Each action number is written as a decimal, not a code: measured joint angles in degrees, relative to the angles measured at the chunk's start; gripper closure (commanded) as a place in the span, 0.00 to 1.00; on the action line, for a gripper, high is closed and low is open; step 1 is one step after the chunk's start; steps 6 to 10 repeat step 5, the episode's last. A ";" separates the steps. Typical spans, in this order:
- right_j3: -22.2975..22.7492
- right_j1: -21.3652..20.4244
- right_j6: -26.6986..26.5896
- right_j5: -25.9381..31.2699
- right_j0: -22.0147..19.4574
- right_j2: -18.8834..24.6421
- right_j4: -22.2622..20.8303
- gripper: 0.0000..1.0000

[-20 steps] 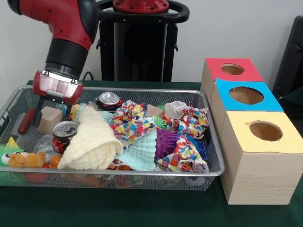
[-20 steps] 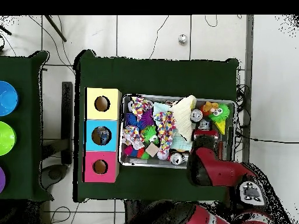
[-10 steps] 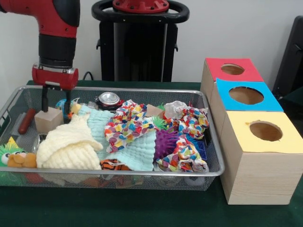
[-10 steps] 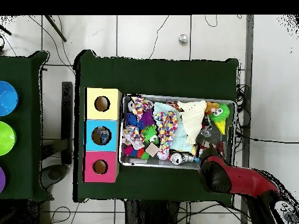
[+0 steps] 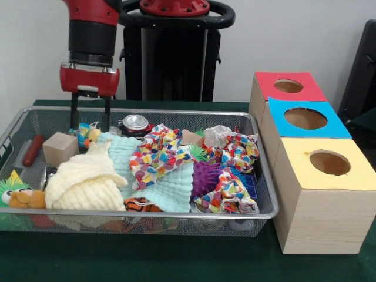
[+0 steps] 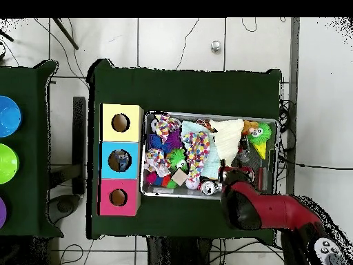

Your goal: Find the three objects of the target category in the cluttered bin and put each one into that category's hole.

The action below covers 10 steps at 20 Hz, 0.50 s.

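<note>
Gripper [image 5: 89, 120] spread and empty above the bin's [image 5: 176, 111] back corner; risk: dropping here snags the cream cloth [image 5: 82, 179] instead of the can [image 5: 134, 123].

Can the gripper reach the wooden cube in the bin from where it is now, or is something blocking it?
Probably yes. The wooden cube lies uncovered near the gripper, whose fingers are apart. The cream cloth lies beside the cube, not over it.
</note>
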 measured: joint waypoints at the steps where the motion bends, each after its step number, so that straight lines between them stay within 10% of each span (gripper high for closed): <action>1: 0.12 -0.78 0.00 0.01 -0.08 0.95 0.12 0.00; 10: 0.40 -3.33 0.00 0.45 -0.74 4.07 1.17 0.00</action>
